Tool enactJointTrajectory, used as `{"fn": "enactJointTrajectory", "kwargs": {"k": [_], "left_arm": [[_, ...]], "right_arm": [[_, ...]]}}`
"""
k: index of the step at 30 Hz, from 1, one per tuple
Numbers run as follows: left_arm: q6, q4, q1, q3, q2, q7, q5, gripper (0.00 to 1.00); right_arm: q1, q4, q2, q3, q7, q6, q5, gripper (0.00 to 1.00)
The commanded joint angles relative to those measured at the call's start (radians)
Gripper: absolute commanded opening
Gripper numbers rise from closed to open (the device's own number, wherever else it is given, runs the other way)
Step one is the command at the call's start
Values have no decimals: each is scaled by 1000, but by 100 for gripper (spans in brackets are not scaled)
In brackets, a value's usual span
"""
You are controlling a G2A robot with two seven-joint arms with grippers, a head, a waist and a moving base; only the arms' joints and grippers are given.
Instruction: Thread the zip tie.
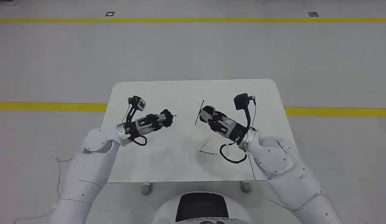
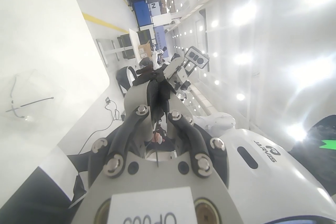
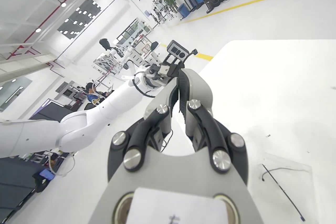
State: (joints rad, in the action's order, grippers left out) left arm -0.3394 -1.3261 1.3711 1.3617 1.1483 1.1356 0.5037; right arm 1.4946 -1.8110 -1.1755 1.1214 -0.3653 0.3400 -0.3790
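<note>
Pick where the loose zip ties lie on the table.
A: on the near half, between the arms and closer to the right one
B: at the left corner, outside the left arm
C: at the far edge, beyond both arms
A: in the top view the loose zip ties lie on the near half of the table, close beside the right arm's forearm.

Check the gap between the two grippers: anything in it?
Top view: one thin black zip tie crosses the gap, close by the right gripper; from there to the left gripper, bare table.
</note>
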Motion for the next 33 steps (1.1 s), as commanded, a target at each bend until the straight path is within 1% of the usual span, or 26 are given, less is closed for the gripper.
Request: {"fn": "enactJointTrajectory", "kwargs": {"k": [1, 6, 14, 16, 27, 29, 33], "left_arm": [[-1, -12, 14, -7, -1, -28, -25, 0], [-1, -49, 45, -24, -5, -98, -99, 0], [-1, -79, 71, -33, -11, -144, -125, 0], [-1, -86, 73, -32, -12, -149, -133, 0], [-1, -86, 73, -32, -12, -149, -133, 0], [4, -92, 78, -41, -11, -180, -140, 0], [-1, -104, 107, -38, -15, -245, -166, 0]], "right_arm": [[-11, 12, -3, -13, 24, 0, -11, 0], [-46, 61, -14, -54, 71, -2, -34, 0], [-111, 154, -34, -111, 104, -32, -36, 0], [-113, 155, -34, -112, 106, -34, -39, 0], [-113, 155, -34, -112, 106, -34, -39, 0], [-112, 155, -35, -112, 109, -36, -39, 0], [-113, 152, -41, -129, 148, -79, -87, 0]]}}
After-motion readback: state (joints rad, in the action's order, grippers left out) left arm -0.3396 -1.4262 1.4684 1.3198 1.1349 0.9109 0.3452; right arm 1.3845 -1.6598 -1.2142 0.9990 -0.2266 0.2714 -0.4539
